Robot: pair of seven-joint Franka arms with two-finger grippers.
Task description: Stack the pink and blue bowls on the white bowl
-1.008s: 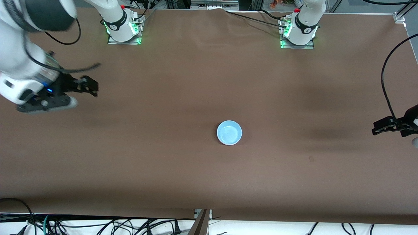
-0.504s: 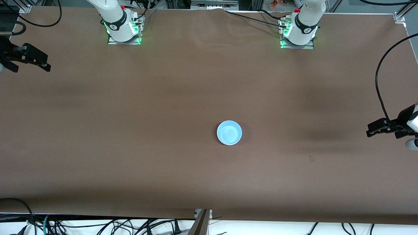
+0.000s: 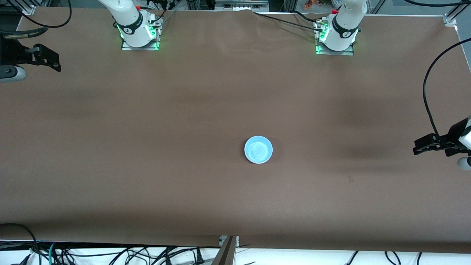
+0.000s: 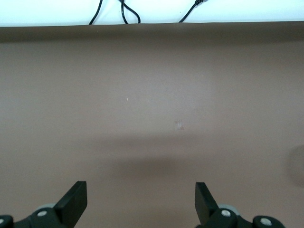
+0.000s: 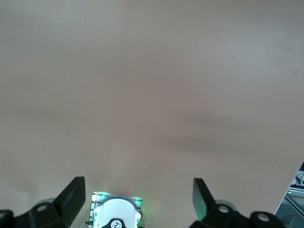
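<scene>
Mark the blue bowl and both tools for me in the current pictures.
blue bowl (image 3: 258, 149): front view, middle of its inside.
left tool (image 4: 140, 198): left wrist view, midway between its open fingertips, over bare table.
right tool (image 5: 137, 197): right wrist view, midway between its open fingertips, above its own base.

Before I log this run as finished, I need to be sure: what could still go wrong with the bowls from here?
Only the blue bowl shows, from straight above, so pink and white bowls under it cannot be confirmed; the stack could be incomplete or seated crooked. Both arms wait apart from it: the left gripper open at its end of the table, the right gripper open at its own end. Nothing steadies the bowl, so a knock to the table could shift it.
</scene>
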